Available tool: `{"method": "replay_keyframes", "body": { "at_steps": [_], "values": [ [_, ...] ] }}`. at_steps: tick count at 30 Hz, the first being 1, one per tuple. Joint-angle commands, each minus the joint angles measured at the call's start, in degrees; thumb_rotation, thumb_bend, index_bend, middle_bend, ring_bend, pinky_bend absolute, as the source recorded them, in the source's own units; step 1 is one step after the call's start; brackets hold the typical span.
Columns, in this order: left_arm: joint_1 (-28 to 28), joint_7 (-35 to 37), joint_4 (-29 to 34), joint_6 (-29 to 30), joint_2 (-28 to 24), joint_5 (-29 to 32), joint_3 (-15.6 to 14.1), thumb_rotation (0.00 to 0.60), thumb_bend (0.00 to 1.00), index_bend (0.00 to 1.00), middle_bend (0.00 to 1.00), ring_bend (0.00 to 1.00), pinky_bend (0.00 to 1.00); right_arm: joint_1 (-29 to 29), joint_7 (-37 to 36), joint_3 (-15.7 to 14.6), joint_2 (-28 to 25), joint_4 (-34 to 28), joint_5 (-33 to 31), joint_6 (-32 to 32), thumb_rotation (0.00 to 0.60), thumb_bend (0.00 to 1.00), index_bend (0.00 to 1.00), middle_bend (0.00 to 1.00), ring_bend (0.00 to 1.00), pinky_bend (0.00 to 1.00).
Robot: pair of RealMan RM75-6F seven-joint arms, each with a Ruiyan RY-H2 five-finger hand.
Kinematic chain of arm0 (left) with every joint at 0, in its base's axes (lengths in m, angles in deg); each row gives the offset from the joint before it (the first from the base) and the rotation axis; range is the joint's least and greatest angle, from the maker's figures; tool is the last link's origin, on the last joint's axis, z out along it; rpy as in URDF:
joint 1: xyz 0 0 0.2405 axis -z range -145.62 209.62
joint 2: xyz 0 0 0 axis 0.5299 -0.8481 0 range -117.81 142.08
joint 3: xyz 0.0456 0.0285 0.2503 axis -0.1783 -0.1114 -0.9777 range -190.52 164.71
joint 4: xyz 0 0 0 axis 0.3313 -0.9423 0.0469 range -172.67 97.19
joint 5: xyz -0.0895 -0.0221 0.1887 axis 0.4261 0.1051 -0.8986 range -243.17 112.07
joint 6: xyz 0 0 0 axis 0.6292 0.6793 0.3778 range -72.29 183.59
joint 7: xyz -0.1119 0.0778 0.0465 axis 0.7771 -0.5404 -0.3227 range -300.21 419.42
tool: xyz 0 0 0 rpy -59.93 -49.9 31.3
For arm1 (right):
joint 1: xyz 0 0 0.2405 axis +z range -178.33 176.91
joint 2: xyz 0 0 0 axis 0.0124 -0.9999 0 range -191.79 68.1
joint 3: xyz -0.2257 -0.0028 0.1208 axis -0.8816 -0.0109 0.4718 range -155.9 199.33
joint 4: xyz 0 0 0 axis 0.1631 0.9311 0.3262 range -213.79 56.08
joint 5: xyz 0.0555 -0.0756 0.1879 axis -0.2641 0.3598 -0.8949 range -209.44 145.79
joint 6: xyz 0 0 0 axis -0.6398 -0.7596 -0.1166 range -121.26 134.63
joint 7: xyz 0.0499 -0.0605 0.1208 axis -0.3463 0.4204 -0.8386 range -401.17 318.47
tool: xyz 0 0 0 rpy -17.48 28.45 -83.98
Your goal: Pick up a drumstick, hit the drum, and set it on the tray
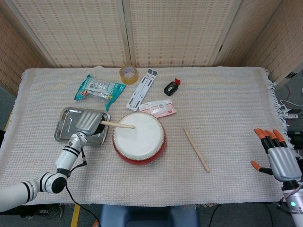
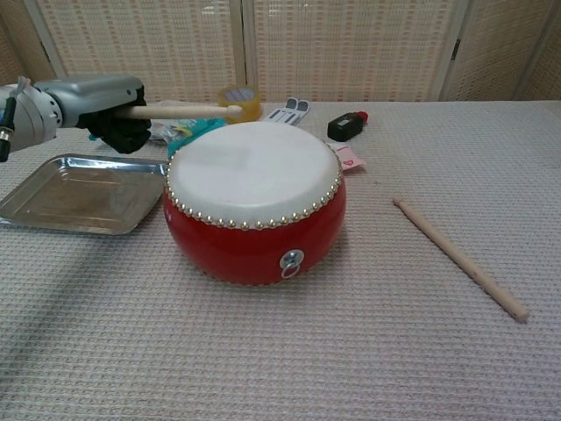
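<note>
A red drum [image 1: 139, 137] [image 2: 254, 204] with a white skin stands in the middle of the cloth. My left hand [image 1: 86, 121] [image 2: 96, 103] hovers over the right end of the metal tray [image 1: 66, 128] [image 2: 70, 195] and grips a wooden drumstick [image 1: 118, 125] [image 2: 180, 110]. That stick reaches out over the drum's left side, its tip a little above the skin. A second drumstick [image 1: 196, 149] [image 2: 460, 258] lies on the cloth right of the drum. My right hand [image 1: 277, 156] hangs off the table's right edge, fingers spread, holding nothing.
Behind the drum lie a teal snack bag [image 1: 98, 90], a tape roll [image 1: 128, 74] [image 2: 238, 101], a white folding stand [image 1: 142, 88], a black bottle with a red cap [image 1: 171, 87] [image 2: 346, 125] and a pink packet [image 1: 158, 109]. Wicker screens close off the back.
</note>
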Motion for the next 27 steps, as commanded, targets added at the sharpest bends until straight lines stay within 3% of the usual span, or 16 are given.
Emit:
{"method": "replay_keyframes", "body": {
  "at_steps": [1,6,10,14,23,27],
  "values": [
    [1.8,-8.4,-4.0,0.6,2.7,-1.3,-3.6,0.600,0.78,1.00,1.00,1.00,1.00,0.0,-0.1,0.0,0.1,0.2,0.1,-0.2,0.600,0.18,0.00,0.08,0.00,0.00],
    [1.7,-9.8,-2.4,1.1,2.3,0.3,-3.5,0.600,0.78,1.00,1.00,1.00,1.00,-0.2,-0.2,0.1,0.0,0.3,0.3,-0.8,0.600,0.18,0.00,0.08,0.00,0.00],
    [-0.1,-2.2,1.5,4.9,0.9,0.2,0.4,0.600,0.78,1.00,1.00,1.00,1.00,-0.2,-0.3,0.2,0.0,0.3,0.4,-1.1,0.600,0.18,0.00,0.08,0.00,0.00],
    [-0.4,2.6,4.0,3.1,-1.1,0.8,1.9,0.600,0.78,1.00,1.00,1.00,1.00,-0.2,-0.3,0.2,-0.1,0.3,0.4,-1.2,0.600,0.18,0.00,0.08,0.00,0.00],
    [2.8,-12.3,-3.7,1.4,3.2,0.6,-4.7,0.600,0.78,1.00,1.00,1.00,1.00,-0.2,-0.7,0.1,-0.1,0.5,0.2,-1.1,0.600,0.18,0.00,0.08,0.00,0.00],
    [2.9,-17.6,-3.4,3.7,4.0,4.1,-4.4,0.600,0.78,1.00,1.00,1.00,1.00,-0.3,-0.7,0.1,-0.2,0.5,0.0,-1.0,0.600,0.18,0.00,0.08,0.00,0.00]
  ]
}}
